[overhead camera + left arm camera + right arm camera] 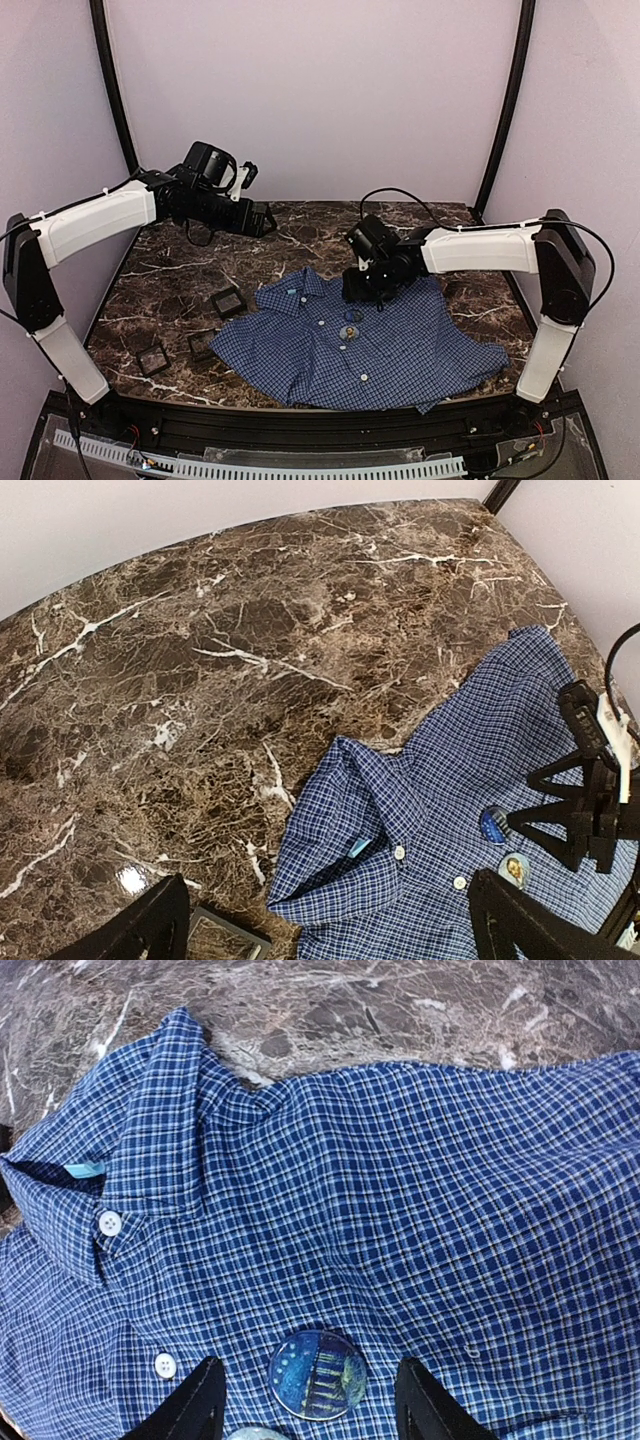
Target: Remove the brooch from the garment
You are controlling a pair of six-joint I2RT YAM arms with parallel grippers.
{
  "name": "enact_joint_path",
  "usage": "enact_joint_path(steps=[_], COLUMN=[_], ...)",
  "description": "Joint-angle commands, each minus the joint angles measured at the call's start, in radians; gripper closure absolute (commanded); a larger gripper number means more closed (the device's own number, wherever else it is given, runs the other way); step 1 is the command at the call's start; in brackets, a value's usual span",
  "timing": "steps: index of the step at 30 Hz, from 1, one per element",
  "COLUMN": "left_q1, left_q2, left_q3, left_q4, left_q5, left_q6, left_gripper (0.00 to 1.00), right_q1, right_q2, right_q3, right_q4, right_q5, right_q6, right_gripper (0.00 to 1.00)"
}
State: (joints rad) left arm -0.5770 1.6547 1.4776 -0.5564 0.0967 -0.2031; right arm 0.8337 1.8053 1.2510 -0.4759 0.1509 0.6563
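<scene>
Three black trays lie near the table's left edge. Your right gripper straddles the shirt's blue brooch without touching it; your left gripper gapes wide.

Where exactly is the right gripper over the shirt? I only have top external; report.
Observer: On the right wrist view, the right gripper straddles a round blue brooch on the shirt, fingers clear of it both sides.
Operator: Describe the other pin.
Observer: Left wrist view shows the second brooch pale, with a yellowish figure.
Operator: Check the left gripper.
Observer: Its fingers are spread wide with nothing between them.
</scene>
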Motion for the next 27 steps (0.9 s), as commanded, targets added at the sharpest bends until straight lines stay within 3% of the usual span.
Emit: enact_joint_path(steps=[1,10,27], left_q1=[-0.004,-0.004,-0.004], left_q2=[-0.047,-0.052,-0.047], left_q3=[-0.019,-0.017,-0.019], left_q4=[0.027,0.023,0.024], left_q5=[0.032,0.024,0.037], left_q6=[-0.018,-0.015,-0.020], left_gripper=[0.01,0.02,0.01], right_q1=[0.022,0.060,0.132], right_q2=[0.043,0.134,0.263], right_q3=[0.028,0.103,0.245], right_q4=[-0.033,-0.100,-0.275], right_q5=[0.030,0.097,0.263], right_q6=[0.035,0.049,0.078], right_gripper=[0.44,0.52,0.54])
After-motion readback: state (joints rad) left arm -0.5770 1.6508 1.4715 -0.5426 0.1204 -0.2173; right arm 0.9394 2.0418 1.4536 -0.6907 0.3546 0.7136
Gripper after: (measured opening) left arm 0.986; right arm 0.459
